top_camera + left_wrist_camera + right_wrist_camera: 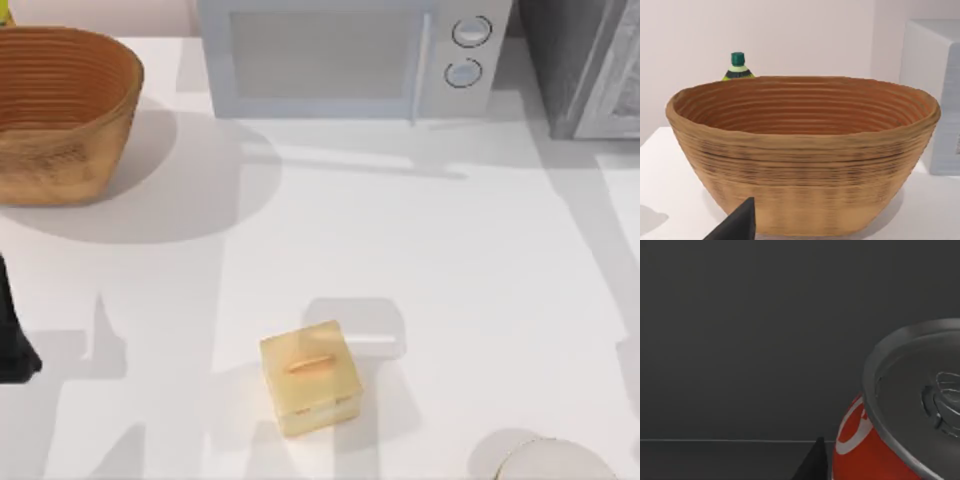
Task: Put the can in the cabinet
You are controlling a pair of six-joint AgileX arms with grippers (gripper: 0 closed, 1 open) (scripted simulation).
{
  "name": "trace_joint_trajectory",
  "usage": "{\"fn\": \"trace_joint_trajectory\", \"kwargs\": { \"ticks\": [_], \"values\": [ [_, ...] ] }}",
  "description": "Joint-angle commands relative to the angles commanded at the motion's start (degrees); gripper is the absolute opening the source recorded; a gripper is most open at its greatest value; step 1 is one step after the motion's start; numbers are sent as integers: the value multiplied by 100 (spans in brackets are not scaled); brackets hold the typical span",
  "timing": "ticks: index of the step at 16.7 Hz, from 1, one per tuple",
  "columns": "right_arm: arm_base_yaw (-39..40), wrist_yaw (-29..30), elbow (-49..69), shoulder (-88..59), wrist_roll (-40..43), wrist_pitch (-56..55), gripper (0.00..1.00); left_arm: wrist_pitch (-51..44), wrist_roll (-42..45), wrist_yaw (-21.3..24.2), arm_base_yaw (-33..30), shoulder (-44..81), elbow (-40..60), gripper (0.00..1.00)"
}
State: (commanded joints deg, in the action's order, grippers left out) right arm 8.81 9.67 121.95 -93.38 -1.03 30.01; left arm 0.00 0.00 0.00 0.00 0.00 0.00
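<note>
From above, our bench (420, 300) carries a tan box (308, 377), basket (60, 110), microwave (350, 55) and the cabinet (590, 60) at far right. Our left wrist view adds a green-capped bottle (738, 66) behind the basket. Our right wrist view has the can (900, 425) close against dark grey panels; we cannot tell either claw's opening.

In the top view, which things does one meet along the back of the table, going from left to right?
Woven basket → light grey microwave → dark-grey cabinet.

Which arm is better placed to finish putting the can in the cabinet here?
Right. In its wrist view the can sits right at the camera against a dark grey surface, likely the cabinet. The left arm sits at the table's left edge, facing the basket.
</note>
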Motion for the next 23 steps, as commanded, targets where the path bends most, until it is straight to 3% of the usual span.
{"fn": "trace_joint_trajectory", "kwargs": {
  "ticks": [8, 15, 23],
  "values": [
    [-254, -246, 3245, -2272, 17, 784, 0, 0, 0, 0, 0, 0, 0, 100],
    [-322, -272, 3672, -2634, 5, 902, 0, 0, 0, 0, 0, 0, 0, 100],
    [-322, -272, 3672, -2634, 5, 902, 60, 0, 0, 0, 0, 0, 0, 100]
  ]
}}
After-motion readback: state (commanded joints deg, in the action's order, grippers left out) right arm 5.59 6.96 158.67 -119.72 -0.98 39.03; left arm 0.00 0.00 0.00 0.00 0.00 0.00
